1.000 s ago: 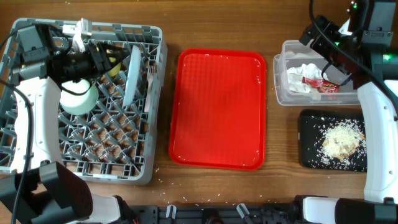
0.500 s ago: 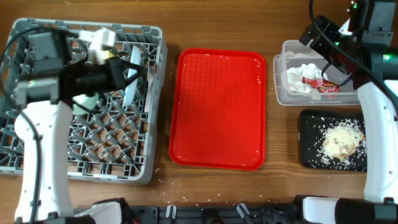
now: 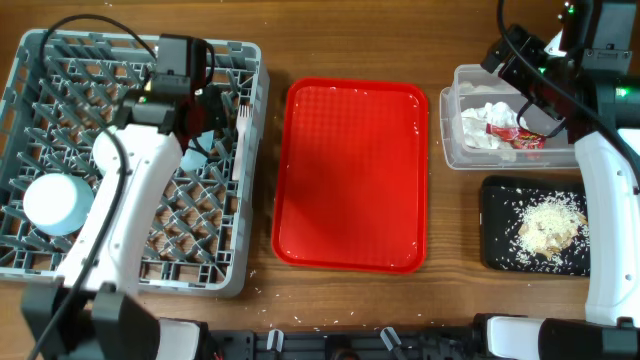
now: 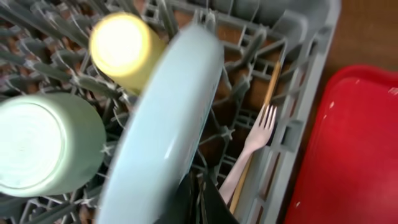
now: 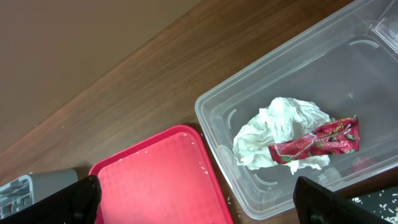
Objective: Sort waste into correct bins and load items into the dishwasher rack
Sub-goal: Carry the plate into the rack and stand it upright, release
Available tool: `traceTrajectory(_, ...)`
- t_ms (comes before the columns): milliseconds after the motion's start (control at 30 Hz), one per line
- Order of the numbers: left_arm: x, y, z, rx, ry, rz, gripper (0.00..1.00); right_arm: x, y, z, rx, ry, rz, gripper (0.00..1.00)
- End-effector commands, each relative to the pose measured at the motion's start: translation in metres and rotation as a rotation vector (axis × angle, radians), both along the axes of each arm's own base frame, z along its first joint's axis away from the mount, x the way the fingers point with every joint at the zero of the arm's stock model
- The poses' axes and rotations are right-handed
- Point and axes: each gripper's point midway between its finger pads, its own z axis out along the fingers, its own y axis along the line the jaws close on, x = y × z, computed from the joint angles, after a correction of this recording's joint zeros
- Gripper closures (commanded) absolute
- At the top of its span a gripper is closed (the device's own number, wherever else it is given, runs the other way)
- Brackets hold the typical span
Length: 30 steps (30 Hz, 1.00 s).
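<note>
The job looks all but done: the pale mint-blue plate (image 4: 168, 124), mint bowl (image 4: 43, 143), small yellow cup (image 4: 124, 46), white plastic fork (image 4: 255, 140) and thin wooden chopstick (image 4: 268, 93) stand in the grey pegged dishwasher rack (image 3: 200, 270), the crumpled white tissue (image 5: 280, 127) lies in the clear plastic tub (image 3: 450, 150) and the rice clump (image 3: 548, 225) in the black tray (image 3: 495, 250), while the left claw (image 4: 200, 202) is pressed together on nothing and the right claw (image 5: 196, 190) is spread wide.

Your left arm (image 3: 120, 190) reaches up from the near edge, bent at the elbow; the left gripper (image 4: 200, 198) has its jaws pressed together (dark fingers (image 4: 186, 200) side by side). Your right arm (image 3: 610, 190) runs straight back, and the right gripper (image 5: 196, 190) is spread wide.
</note>
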Motion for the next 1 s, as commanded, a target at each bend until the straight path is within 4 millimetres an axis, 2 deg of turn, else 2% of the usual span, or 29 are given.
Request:
traceTrajectory(0, -0.007, 0.009, 0.056, -0.006, -0.163, 0.045, 0.96, 0.002, -0.003, 0.004, -0.012, -0.009, -0.012, 0.00)
traceTrajectory(67, -0.011, 0.009, 0.064, -0.009, -0.185, 0.045, 0.93, 0.002, -0.003, 0.004, -0.012, -0.009, -0.012, 0.00)
traceTrajectory(167, -0.010, 0.016, 0.064, -0.008, -0.185, 0.063, 0.92, 0.002, -0.003, 0.004, -0.012, -0.009, -0.012, 0.00)
traceTrajectory(233, -0.010, 0.028, 0.064, -0.026, -0.192, 0.122, 0.90, 0.002, -0.003, 0.004, -0.012, -0.009, -0.012, 0.00)
traceTrajectory(267, -0.011, 0.034, 0.063, -0.034, -0.190, 0.144, 0.86, 0.002, -0.003, 0.004, -0.012, -0.009, -0.012, 0.00)
traceTrajectory(300, -0.012, 0.039, 0.062, -0.037, -0.183, 0.157, 0.72, 0.002, -0.003, 0.004, -0.012, -0.009, -0.012, 0.00)
traceTrajectory(333, -0.013, 0.043, 0.059, -0.044, -0.172, 0.166, 0.65, 0.002, -0.003, 0.004, -0.012, -0.009, -0.012, 0.00)
traceTrajectory(400, -0.013, 0.047, 0.047, -0.067, -0.131, 0.174, 0.65, 0.002, -0.003, 0.004, -0.012, -0.009, -0.012, 0.00)
traceTrajectory(433, -0.011, 0.049, 0.040, -0.075, -0.111, 0.176, 0.68, 0.002, -0.003, 0.004, -0.012, -0.009, -0.012, 0.00)
traceTrajectory(467, -0.008, 0.046, 0.031, -0.101, -0.084, 0.167, 0.75, 0.002, -0.003, 0.004, -0.012, -0.009, -0.012, 0.00)
traceTrajectory(500, -0.006, 0.037, 0.019, -0.147, -0.045, 0.140, 0.78, 0.002, -0.003, 0.004, -0.012, -0.009, -0.012, 0.00)
traceTrajectory(567, -0.001, 0.019, -0.003, -0.233, 0.022, 0.092, 0.75, 0.002, -0.003, 0.004, -0.012, -0.009, -0.012, 0.00)
traceTrajectory(700, 0.004, 0.018, -0.022, -0.236, 0.068, 0.094, 0.74, 0.002, -0.003, 0.004, -0.012, -0.009, -0.012, 0.00)
traceTrajectory(800, 0.006, 0.018, -0.011, -0.241, 0.029, 0.088, 0.81, 0.002, -0.003, 0.004, -0.012, -0.009, -0.012, 0.00)
traceTrajectory(833, 0.005, 0.018, 0.001, -0.242, -0.007, 0.084, 0.82, 0.002, -0.003, 0.004, -0.012, -0.009, -0.012, 0.00)
traceTrajectory(867, 0.001, 0.017, 0.023, -0.245, -0.069, 0.076, 0.82, 0.002, -0.003, 0.004, -0.012, -0.009, -0.012, 0.00)
traceTrajectory(933, -0.016, 0.007, 0.053, -0.299, -0.122, 0.034, 0.67, 0.002, -0.003, 0.004, -0.012, -0.009, -0.012, 0.00)
traceTrajectory(967, -0.032, -0.005, 0.064, -0.353, -0.120, -0.005, 0.61, 0.002, -0.003, 0.004, -0.012, -0.009, -0.012, 0.00)
